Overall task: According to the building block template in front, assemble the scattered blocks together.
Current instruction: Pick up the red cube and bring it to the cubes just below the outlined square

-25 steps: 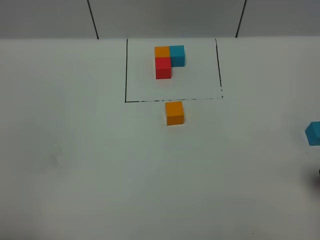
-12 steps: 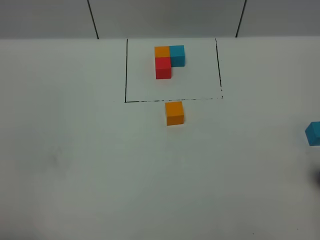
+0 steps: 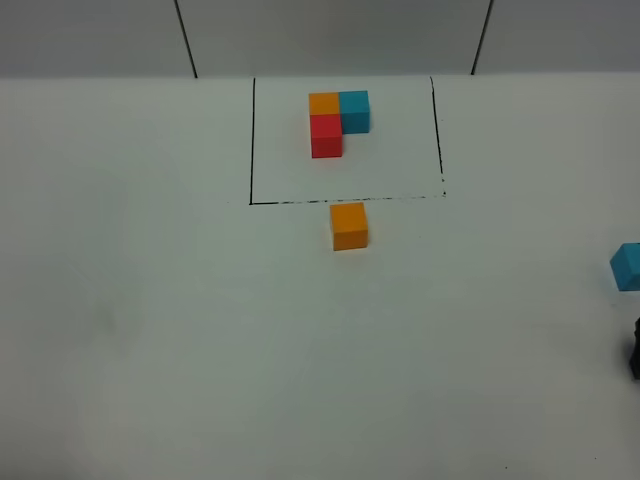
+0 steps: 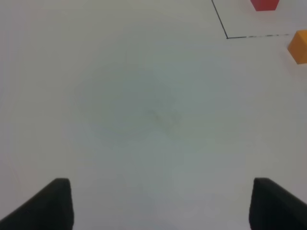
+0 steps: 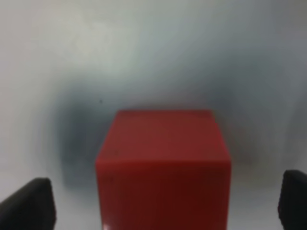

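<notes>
The red cube sat on the bench between the right gripper's spread jaws, clear of both. The orange cube lay just outside the near line of the framed template, which was by the bench's far edge. The blue cube was well off to the right. And the left gripper hung spread wide over bare bench.

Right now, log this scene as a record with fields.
template: L-shaped trio of orange, blue and red cubes, inside the black drawn rectangle
loose small orange cube: just outside the rectangle's near line
loose small blue cube: at the overhead view's right edge
loose small red cube: between the open jaws of the right end effector, gaps either side
left end effector: open over white table
</notes>
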